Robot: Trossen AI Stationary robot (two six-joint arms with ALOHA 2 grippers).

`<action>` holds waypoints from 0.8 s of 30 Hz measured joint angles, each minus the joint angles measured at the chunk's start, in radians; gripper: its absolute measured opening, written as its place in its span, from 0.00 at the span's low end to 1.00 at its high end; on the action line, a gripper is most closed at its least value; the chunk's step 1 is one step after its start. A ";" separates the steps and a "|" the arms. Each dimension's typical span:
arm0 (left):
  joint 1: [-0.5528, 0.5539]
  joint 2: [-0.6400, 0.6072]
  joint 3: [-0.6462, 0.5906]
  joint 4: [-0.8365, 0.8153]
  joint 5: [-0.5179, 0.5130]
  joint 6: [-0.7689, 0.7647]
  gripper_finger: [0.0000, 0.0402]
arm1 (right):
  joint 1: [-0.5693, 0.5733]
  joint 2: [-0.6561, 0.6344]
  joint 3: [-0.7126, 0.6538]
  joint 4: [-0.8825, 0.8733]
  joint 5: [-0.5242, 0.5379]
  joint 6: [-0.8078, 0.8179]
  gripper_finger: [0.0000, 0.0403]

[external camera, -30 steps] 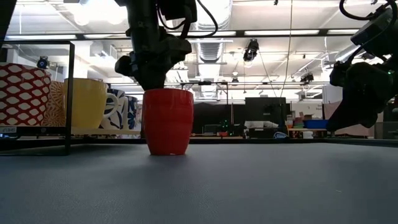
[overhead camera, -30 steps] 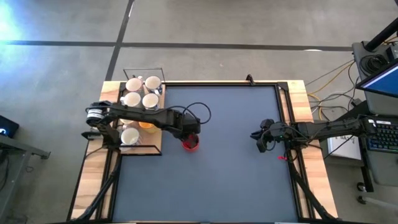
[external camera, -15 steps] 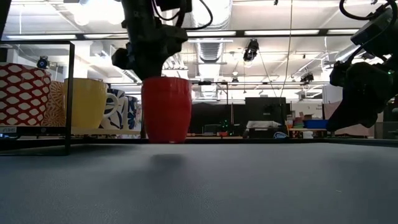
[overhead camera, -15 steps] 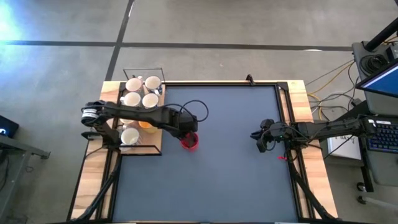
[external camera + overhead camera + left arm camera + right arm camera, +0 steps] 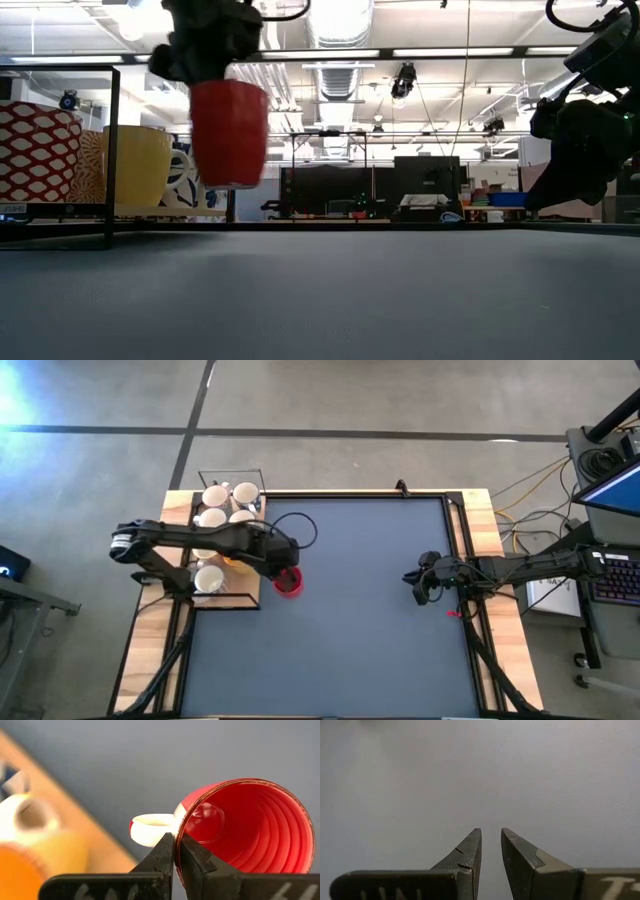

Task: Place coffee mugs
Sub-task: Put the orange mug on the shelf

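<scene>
held mug: small red ribbed ceramic mug (image 5: 229, 134), lifted off the mat, left-centre of high view
left gripper (image 5: 176, 851): clamped on the mug's rim
right gripper (image 5: 490, 845): idle at right, fingers slightly apart, empty
done: white and yellow-orange mugs (image 5: 224, 506) sit on wooden tray (image 5: 251, 595), upper left
left: red mug not yet placed

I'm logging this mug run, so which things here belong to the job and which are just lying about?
Job:
left gripper, shut on the red mug, lifted off the table
mugs on the wooden tray: white mugs, yellow mug

Lying about:
right gripper, open, empty
cables
</scene>
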 joint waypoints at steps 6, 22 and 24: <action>0.000 -0.033 0.000 -0.145 -0.028 -0.036 0.00 | 0.000 0.000 0.000 0.000 0.000 0.000 0.16; -0.007 -0.086 -0.019 -0.253 -0.068 -0.098 0.01 | 0.000 0.000 0.000 0.000 0.000 0.000 0.16; -0.014 -0.097 -0.020 -0.249 -0.055 -0.106 0.01 | 0.000 0.000 0.000 0.000 0.000 0.000 0.16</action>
